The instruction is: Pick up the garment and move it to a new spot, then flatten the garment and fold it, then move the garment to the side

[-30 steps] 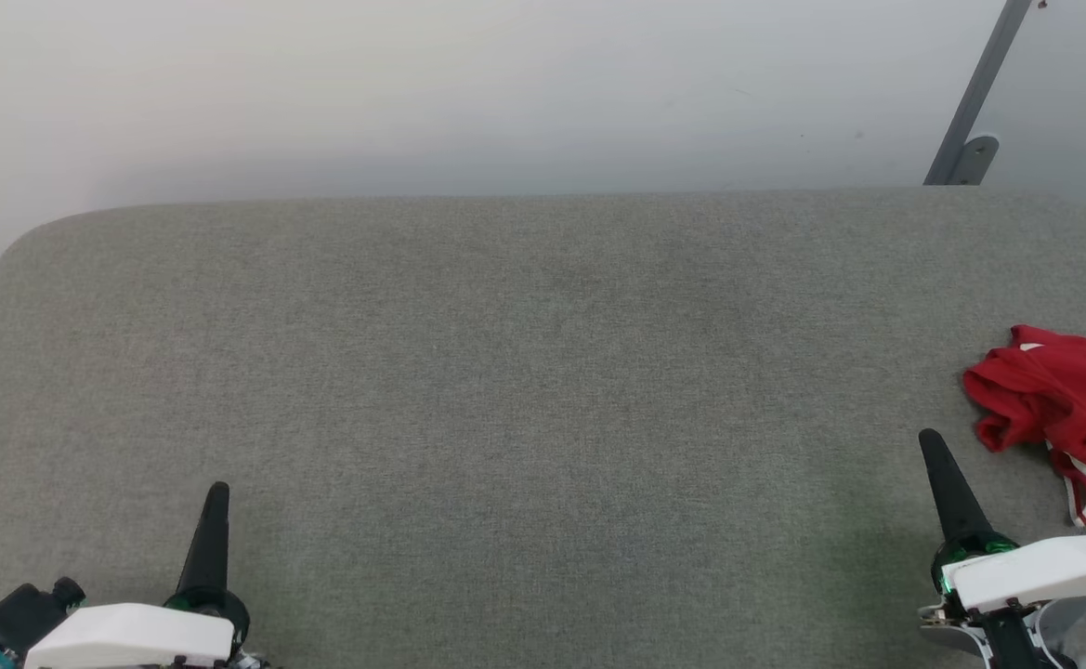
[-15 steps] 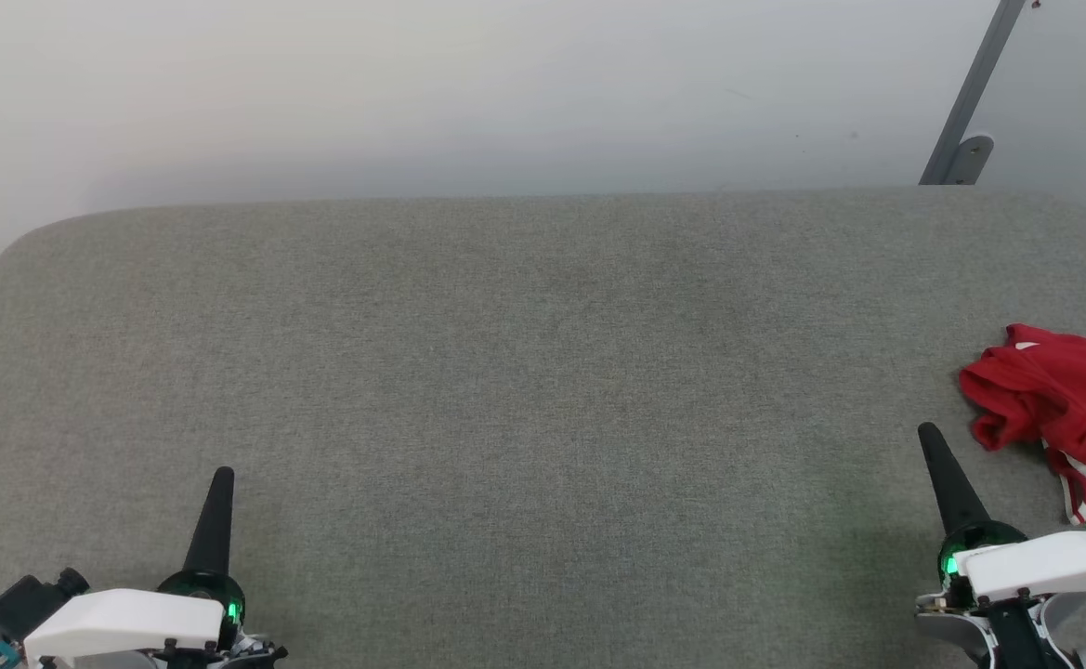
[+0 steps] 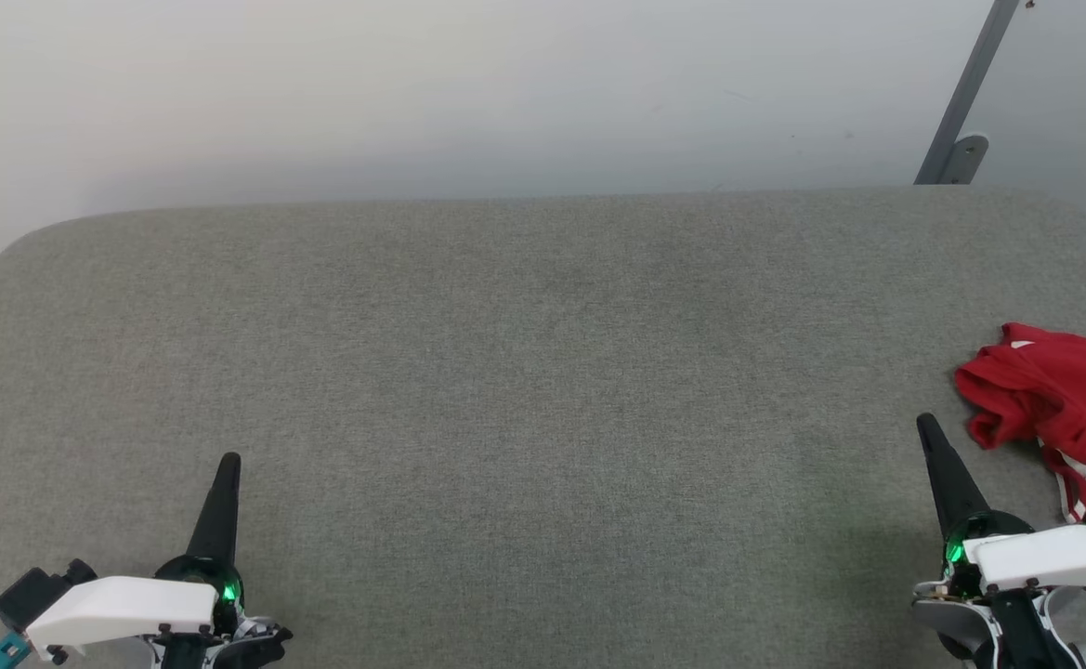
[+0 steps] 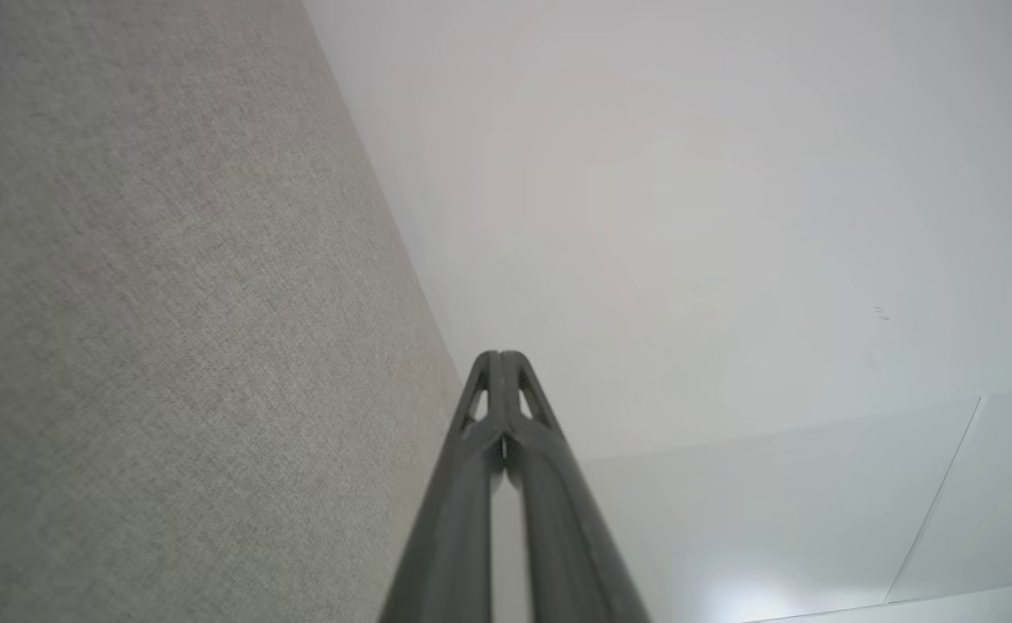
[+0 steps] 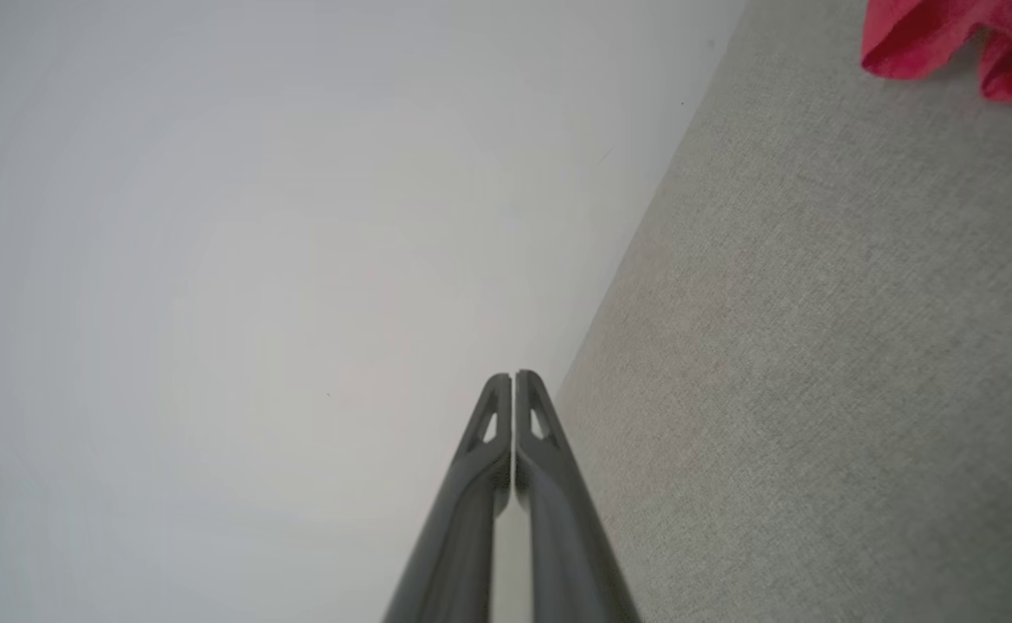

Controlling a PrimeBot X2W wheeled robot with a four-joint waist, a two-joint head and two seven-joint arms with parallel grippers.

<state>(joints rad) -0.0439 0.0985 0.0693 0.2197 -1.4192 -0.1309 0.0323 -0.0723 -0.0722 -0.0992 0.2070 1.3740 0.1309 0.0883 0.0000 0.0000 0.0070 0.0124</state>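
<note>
The garment (image 3: 1067, 400), a red shirt with a bit of white and striped trim showing, lies crumpled at the right edge of the grey padded table (image 3: 524, 372), partly cut off by the head view's border. Its red folds (image 5: 956, 39) reach the top right corner of the right wrist view. My right gripper (image 3: 925, 426) is shut and empty, its tip just left of the garment and apart from it; the closed fingers (image 5: 512, 381) point toward the table's far edge. At the lower left my left gripper (image 3: 230, 461) is shut and empty (image 4: 499, 356).
A pale wall (image 3: 468, 93) rises behind the table's far edge. A grey metal strut with a bracket (image 3: 956, 153) leans at the back right. The table's corners are rounded, and bare grey cloth lies between the two grippers.
Both grippers have crept a little forward over the table, still shut. The garment lies as it did; the head view has shifted slightly.
</note>
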